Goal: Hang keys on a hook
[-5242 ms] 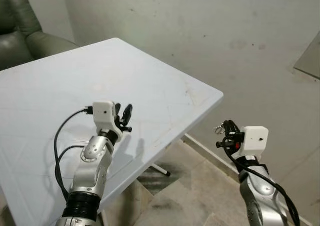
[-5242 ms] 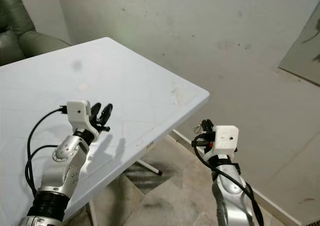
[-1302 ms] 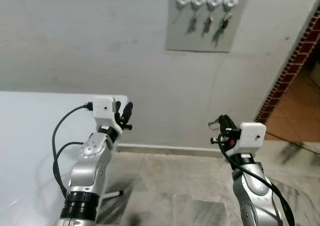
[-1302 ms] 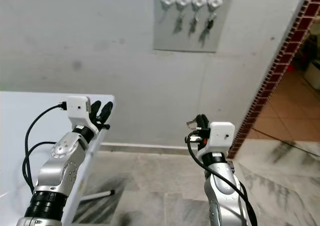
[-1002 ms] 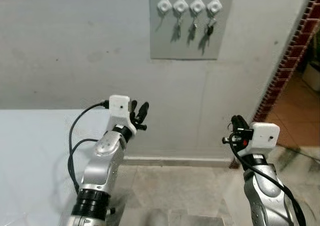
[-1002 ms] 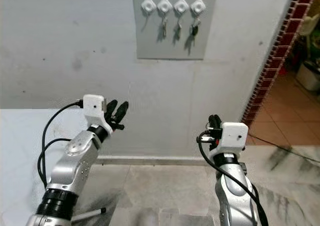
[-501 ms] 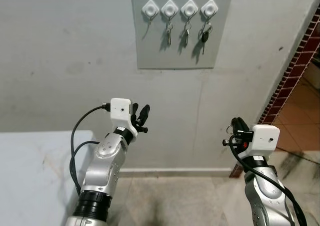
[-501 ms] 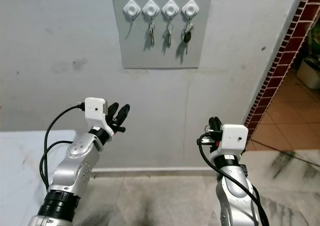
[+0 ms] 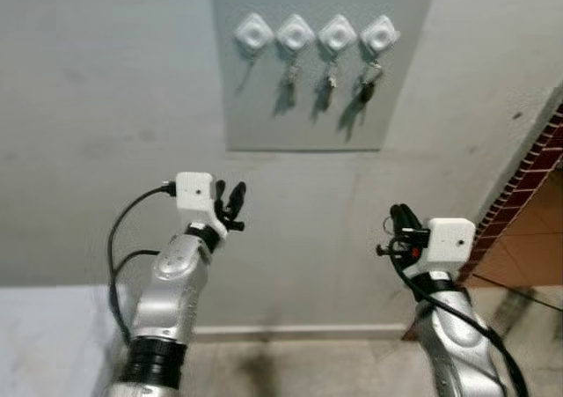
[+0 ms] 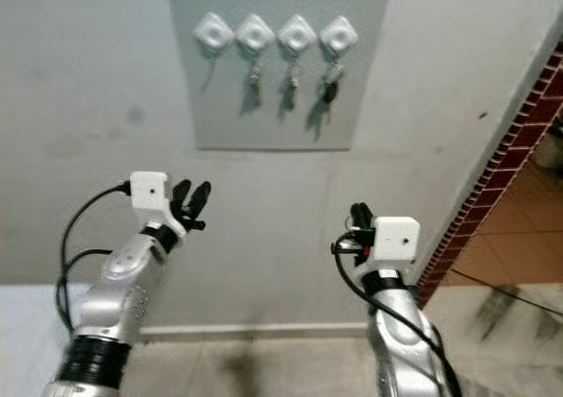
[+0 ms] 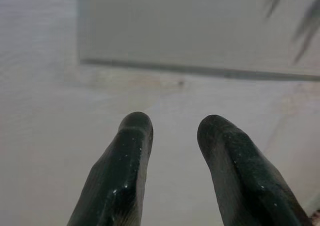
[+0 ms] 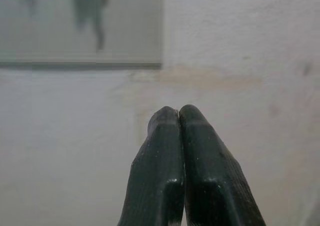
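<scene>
Right gripper (image 9: pixel 398 224) is sitting at lower right of the frame, fingers pressed together in the right wrist view. A thin metal key ring (image 9: pixel 387 229) looks to be poking out beside them, but I cannot tell whether the keys themselves are pinched there. Left gripper (image 9: pixel 230 205) at centre left is standing with fingers apart, holding nothing. Grey rectangular wall panel (image 9: pixel 264 106) at top centre is carrying four white diamond-shaped hooks (image 9: pixel 317 34); the three rightmost are already holding keys, the leftmost white hook (image 9: pixel 252 33) is looking free. Judgement: keys are light, rigid and slippery, dangling and swinging freely, so hold by the ring. Frames are blurring slightly; hook tips are hard to make out.
</scene>
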Controlling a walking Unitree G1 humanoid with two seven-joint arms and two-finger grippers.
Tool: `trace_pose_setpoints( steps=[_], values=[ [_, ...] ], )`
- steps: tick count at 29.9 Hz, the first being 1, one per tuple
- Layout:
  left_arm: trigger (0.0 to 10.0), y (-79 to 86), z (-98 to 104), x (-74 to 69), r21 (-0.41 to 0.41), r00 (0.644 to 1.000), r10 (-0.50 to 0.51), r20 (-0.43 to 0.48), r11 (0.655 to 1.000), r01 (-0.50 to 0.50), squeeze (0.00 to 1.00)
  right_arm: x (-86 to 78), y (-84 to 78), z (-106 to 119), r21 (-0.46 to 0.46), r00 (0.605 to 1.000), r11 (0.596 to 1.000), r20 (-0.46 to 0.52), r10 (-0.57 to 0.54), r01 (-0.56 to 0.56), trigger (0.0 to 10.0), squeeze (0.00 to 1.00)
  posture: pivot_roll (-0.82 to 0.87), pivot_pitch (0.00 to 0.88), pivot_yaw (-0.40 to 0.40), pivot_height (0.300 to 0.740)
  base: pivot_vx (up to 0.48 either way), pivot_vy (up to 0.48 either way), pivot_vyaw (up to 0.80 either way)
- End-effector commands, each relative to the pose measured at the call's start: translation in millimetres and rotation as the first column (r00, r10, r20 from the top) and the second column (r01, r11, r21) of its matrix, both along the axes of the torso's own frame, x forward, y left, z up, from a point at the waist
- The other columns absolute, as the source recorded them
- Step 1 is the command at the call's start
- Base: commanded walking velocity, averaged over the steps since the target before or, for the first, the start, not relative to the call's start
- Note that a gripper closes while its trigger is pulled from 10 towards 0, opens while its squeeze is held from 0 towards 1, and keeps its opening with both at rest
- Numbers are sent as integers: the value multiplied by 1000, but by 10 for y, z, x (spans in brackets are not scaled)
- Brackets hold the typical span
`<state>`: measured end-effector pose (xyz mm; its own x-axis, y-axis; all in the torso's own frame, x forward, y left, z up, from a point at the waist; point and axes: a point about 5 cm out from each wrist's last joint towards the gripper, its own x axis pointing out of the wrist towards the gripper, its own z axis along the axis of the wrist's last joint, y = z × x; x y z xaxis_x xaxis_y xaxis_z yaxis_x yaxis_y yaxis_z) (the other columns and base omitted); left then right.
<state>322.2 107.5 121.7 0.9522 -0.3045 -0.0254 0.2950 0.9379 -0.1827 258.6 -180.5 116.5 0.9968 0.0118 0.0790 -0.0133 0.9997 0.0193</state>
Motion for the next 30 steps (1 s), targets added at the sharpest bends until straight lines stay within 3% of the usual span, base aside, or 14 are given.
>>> trace_pose_setpoints(
  steps=[1,7,14,23,30],
  values=[
    [10000,136,45,25,27,998,57,16,998,-58,0,23,99,77,17,999,999,33,36,-37,10000,0,27,0,2,740,0,0,0],
    [10000,158,57,27,33,993,111,28,993,-112,0,17,105,68,14,999,999,27,44,-44,10000,0,29,0,-1,740,0,0,0],
    [10000,121,122,34,30,994,99,46,995,-100,0,13,106,56,0,997,997,11,72,-72,10000,0,29,0,-2,740,0,0,0],
    [10000,24,340,12,97,985,-66,161,994,51,0,108,149,104,-59,974,972,10,228,-227,10000,0,23,0,3,740,0,0,0],
    [10000,-45,502,6,115,966,-139,217,987,116,0,274,209,320,-91,940,940,68,335,-328,10000,0,30,0,-2,740,0,0,0]
  ],
)
